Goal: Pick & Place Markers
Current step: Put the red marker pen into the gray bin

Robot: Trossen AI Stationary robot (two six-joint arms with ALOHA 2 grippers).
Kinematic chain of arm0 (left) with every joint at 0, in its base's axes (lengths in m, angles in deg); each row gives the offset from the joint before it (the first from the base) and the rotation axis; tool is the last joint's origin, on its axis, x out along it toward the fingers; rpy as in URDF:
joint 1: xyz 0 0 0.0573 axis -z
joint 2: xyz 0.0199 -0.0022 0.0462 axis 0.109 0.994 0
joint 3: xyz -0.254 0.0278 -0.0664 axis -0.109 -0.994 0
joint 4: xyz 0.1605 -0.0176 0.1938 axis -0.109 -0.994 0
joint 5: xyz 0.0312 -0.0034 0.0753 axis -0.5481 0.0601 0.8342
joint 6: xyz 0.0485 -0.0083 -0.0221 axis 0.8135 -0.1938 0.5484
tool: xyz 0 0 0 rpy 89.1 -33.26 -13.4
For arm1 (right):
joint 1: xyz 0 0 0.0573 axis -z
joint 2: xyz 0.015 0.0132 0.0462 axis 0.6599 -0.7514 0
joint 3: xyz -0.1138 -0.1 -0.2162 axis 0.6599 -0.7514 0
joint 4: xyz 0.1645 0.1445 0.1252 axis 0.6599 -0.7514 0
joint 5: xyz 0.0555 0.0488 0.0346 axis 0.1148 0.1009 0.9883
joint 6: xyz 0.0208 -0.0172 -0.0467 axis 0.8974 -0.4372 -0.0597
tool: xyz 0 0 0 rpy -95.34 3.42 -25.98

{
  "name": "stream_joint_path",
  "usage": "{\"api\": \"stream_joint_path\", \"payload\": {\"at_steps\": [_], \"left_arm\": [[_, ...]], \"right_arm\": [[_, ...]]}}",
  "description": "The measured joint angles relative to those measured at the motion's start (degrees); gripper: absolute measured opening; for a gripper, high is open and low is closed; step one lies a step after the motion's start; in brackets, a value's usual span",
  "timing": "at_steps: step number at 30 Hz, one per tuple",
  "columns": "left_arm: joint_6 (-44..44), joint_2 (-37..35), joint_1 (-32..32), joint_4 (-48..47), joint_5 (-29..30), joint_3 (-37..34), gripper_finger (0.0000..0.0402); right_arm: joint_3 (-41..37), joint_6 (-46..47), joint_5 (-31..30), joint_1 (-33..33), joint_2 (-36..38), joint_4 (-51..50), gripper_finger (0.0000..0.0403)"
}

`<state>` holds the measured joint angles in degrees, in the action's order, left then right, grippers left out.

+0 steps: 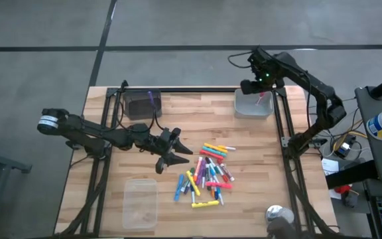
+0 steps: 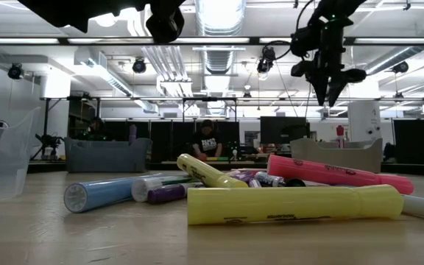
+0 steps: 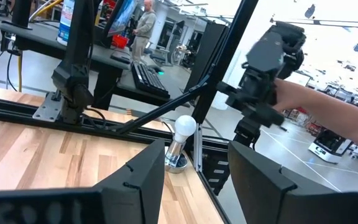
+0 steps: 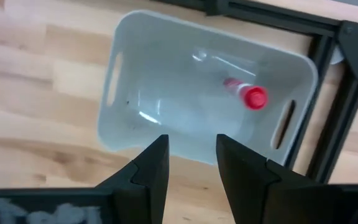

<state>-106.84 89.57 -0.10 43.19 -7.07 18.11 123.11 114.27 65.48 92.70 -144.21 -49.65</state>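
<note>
No writing on the markers (image 1: 207, 174) can be read from where I stand; the yellow marker (image 2: 293, 204) lying nearest in the low view carries small dark print along its barrel, too fine to make out. The pile of markers lies loose on the wooden desk (image 1: 257, 153), right of its middle, in pink, yellow, blue, green and purple, several crossing one another. One more, a red-capped marker (image 4: 246, 94), lies inside the pale grey bin (image 4: 129, 93) at the far right corner of the desk, tilted against the bin's floor.

The right gripper (image 1: 256, 85) hangs above that grey bin, its arm folded back from the right edge of the desk with a small green light showing near the wrist. Its fingers (image 4: 149, 168) stand apart with nothing between them; the grip is released and the bin shows in the gap.

The left gripper (image 1: 171, 151) reaches high over the desk from the left side, its arm stretched nearly flat, the tip just beside the left edge of the pile. Its fingers (image 3: 135, 180) are partly open and hold nothing.

A dark bin (image 1: 138, 105) with a purple marker (image 1: 150, 98) standing out of it sits at the far left of the desk, and a clear container (image 1: 140, 202) sits near the front left. A light bulb (image 3: 184, 127) stands upright at the near right corner.
</note>
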Motion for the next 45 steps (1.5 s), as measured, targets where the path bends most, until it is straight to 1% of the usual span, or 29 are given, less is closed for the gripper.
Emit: {"api": "stream_joint_path", "payload": {"at_steps": [8,18,32,45], "left_arm": [[0.00,0.00,0.00,0.00,0.00,0.00,0.0170],[0.00,0.00,0.00,0.00,0.00,0.00,0.0170],[0.00,0.00,0.00,0.00,0.00,0.00,0.0170],[-0.44,0.00,0.02,-0.02,0.00,0.00,0.0170]], "right_arm": [[0.00,0.83,-0.02,-8.26,0.00,0.02,0.0128],[0.00,3.40,-0.02,-20.78,0.00,0.16,0.0128],[0.00,12.43,-0.05,-37.60,0.00,0.24,0.0128],[0.00,20.15,-0.05,-50.07,-0.15,0.41,0.0128]]}}
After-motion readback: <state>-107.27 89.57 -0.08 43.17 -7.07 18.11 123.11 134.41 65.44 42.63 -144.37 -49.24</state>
